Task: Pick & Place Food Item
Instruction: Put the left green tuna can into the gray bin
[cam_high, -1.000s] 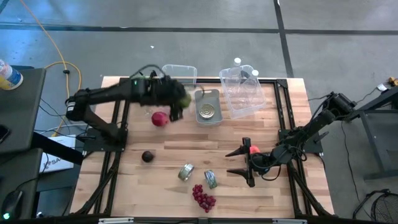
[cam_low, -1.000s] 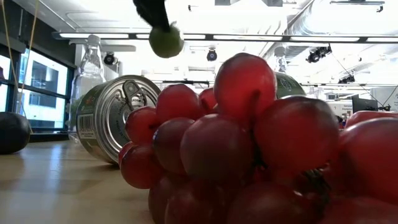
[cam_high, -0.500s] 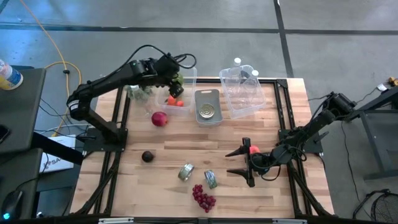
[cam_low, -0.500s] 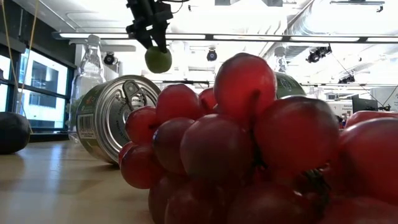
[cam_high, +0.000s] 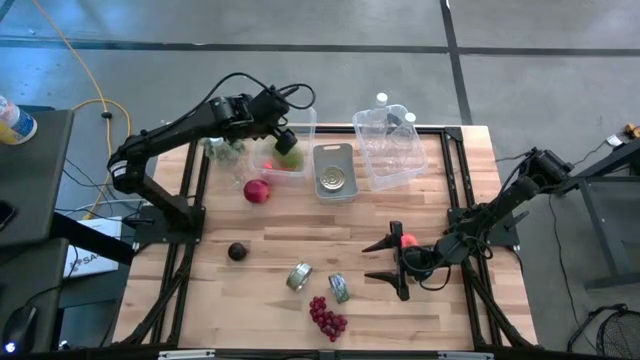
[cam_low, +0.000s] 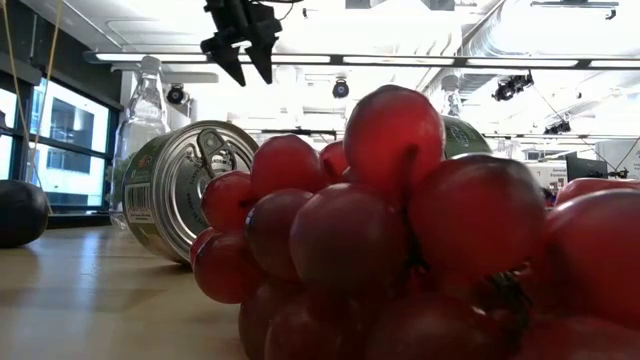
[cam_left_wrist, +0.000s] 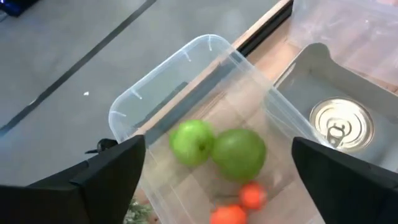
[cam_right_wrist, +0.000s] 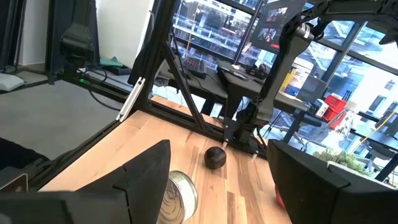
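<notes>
My left gripper (cam_high: 283, 135) hangs open above a clear plastic tub (cam_high: 300, 125) at the table's far edge, holding nothing. In the low view its fingers (cam_low: 250, 70) stand apart and high up. In the tub lie a green apple (cam_left_wrist: 191, 142), a second green fruit (cam_left_wrist: 239, 154) touching it, and two small orange fruits (cam_left_wrist: 252, 195). Both green fruits rest on the tub's floor. My right gripper (cam_high: 378, 262) stands open and level near the table's right front, with nothing between its fingers.
A metal tray (cam_high: 334, 155) with a can stands right of the tub, and a larger clear container (cam_high: 390, 150) beyond it. On the table lie a red apple (cam_high: 257, 191), a dark round fruit (cam_high: 237, 251), two cans (cam_high: 299, 276), grapes (cam_high: 327, 318) and a red item (cam_high: 408, 240).
My left gripper has carried a green fruit toward the table's far edge to above the clear tub, rolling its wrist on the way. It has then opened and let go. The fruit has dropped into the tub beside the green apple.
</notes>
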